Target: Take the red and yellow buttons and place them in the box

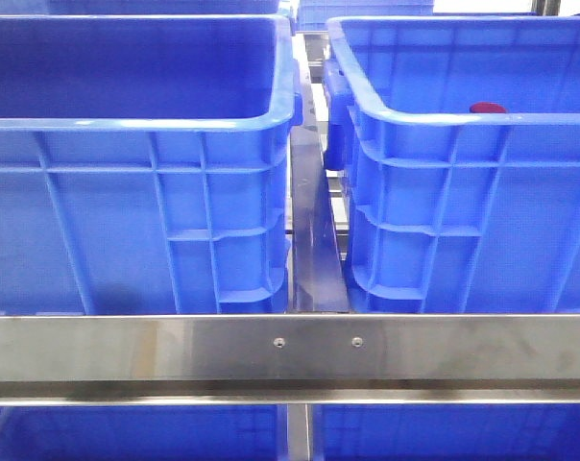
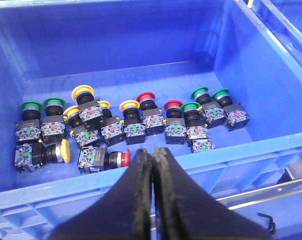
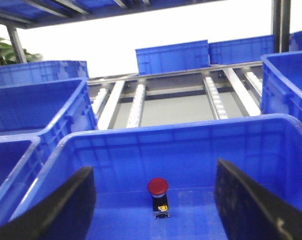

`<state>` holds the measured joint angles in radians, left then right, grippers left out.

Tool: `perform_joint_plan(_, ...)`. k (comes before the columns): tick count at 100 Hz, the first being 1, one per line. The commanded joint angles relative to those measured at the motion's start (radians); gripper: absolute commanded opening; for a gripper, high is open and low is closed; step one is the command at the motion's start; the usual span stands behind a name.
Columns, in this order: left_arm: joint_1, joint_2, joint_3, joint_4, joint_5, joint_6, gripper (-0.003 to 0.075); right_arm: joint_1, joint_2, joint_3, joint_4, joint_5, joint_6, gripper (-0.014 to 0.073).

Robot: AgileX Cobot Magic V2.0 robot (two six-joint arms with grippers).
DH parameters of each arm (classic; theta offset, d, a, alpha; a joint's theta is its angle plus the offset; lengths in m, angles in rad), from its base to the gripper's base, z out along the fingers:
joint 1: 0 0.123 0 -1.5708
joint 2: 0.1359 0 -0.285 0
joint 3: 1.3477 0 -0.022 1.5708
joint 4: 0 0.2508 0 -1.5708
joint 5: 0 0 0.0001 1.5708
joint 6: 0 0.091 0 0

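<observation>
Blue crate [image 2: 251, 65] below the left pincer [image 2: 153, 165], whose fingers are pressed together and empty, holds a cluster of red, yellow and green buttons [image 2: 126, 125]. Ahead of the right pincer [image 3: 156, 200], fingers wide apart, one red button [image 3: 158, 186] stands upright in the box [image 3: 191, 145].

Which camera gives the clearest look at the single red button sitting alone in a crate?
The right wrist view: the red button stands upright on the crate floor, cap and base visible, between the open right hand's fingers. The front view shows only a sliver of its red cap above the crate rim. The left wrist view shows a different crate.
</observation>
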<state>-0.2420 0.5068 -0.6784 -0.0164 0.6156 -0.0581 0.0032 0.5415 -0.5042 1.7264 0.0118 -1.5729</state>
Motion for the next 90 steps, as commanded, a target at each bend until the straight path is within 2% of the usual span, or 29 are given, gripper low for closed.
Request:
perform_joint_plan(1, 0.001, 0.005, -0.026, -0.003, -0.072, -0.009, -0.0019, 0.001, -0.058, 0.006, 0.004, 0.039, -0.011, 0.0461)
perform_joint_plan(7, 0.001, 0.005, -0.026, -0.003, -0.072, -0.009, -0.0019, 0.001, -0.088, 0.019, 0.004, 0.046, -0.011, 0.0392)
perform_joint_plan(26, 0.001, 0.005, -0.026, -0.003, -0.072, -0.009, -0.0019, 0.001, -0.125, 0.030, 0.004, 0.052, -0.011, 0.0080)
perform_joint_plan(40, 0.001, 0.007, -0.026, -0.003, -0.072, -0.009, -0.0019, 0.001, -0.125, 0.030, 0.004, 0.057, -0.011, -0.0070)
perform_joint_plan(72, 0.001, 0.007, -0.026, -0.003, -0.072, -0.009, 0.0000, 0.001, -0.125, 0.030, 0.004, 0.063, -0.011, -0.0067)
perform_joint_plan(81, 0.001, 0.007, -0.026, -0.003, -0.072, -0.009, 0.0087, 0.001, -0.125, 0.030, 0.004, 0.063, -0.011, -0.0067)
perform_joint_plan(90, 0.001, 0.007, -0.026, -0.003, -0.072, -0.009, 0.0241, 0.001, -0.125, 0.030, 0.004, 0.063, -0.011, -0.0067)
